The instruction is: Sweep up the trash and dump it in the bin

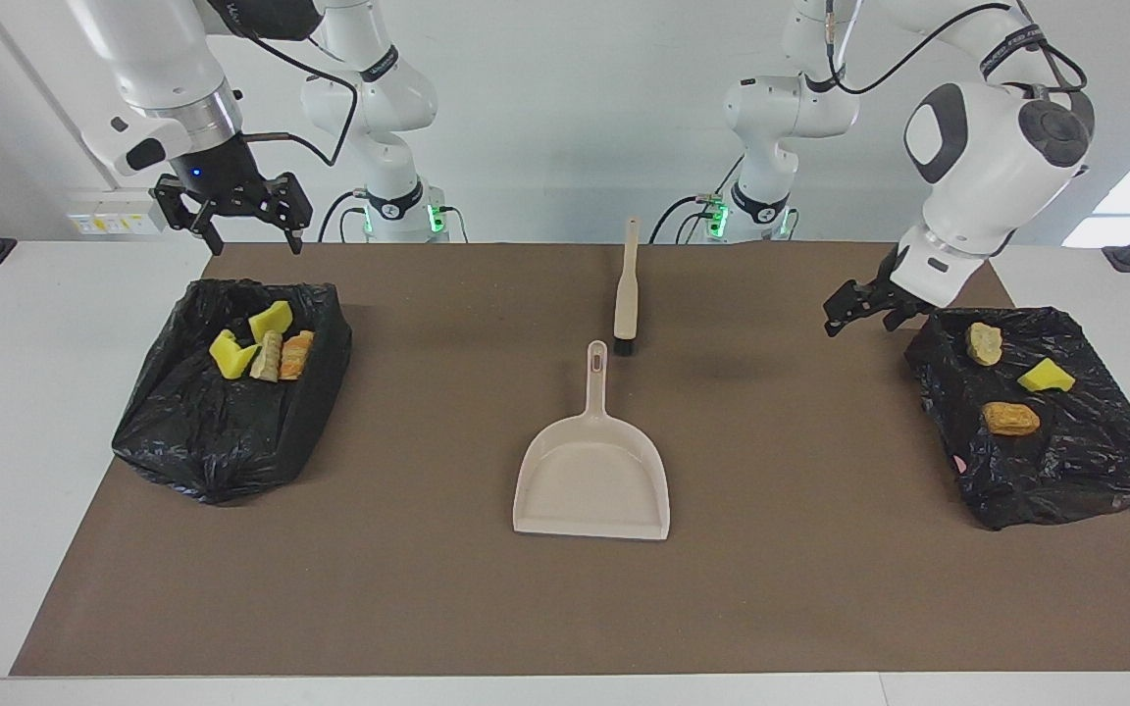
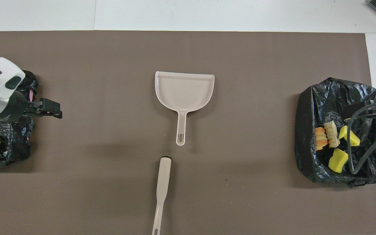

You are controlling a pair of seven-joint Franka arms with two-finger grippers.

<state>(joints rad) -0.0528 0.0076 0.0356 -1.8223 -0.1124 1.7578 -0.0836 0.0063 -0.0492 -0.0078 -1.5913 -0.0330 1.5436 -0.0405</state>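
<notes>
Evidently the sweeping is over — no loose scrap lies on the brown mat (image 1: 820,588). All the trash sits in two black-lined bins: four pieces of trash (image 1: 261,353), yellow sponge and bread-like lumps, in the bin (image 1: 222,431) at the right arm's end of the mat, and three scraps (image 1: 1011,419) on the bin (image 1: 1065,461) at the left arm's end. The beige dustpan (image 1: 592,480) lies empty at the middle of the mat, handle pointing toward the robots, and the brush (image 1: 627,294) lies just beside that handle's tip, nearer the robots' edge — neither tool is held.

The left gripper (image 1: 859,309) hangs with its fingers spread and nothing between them, over the mat beside the middle of the inner side of the bin at its end. The right gripper (image 1: 231,211) hovers high above its own bin, fingers also spread and empty.

Judging by this, the dumping looks complete; what is left, if anything, is for both arms to wait clear of the bins.
</notes>
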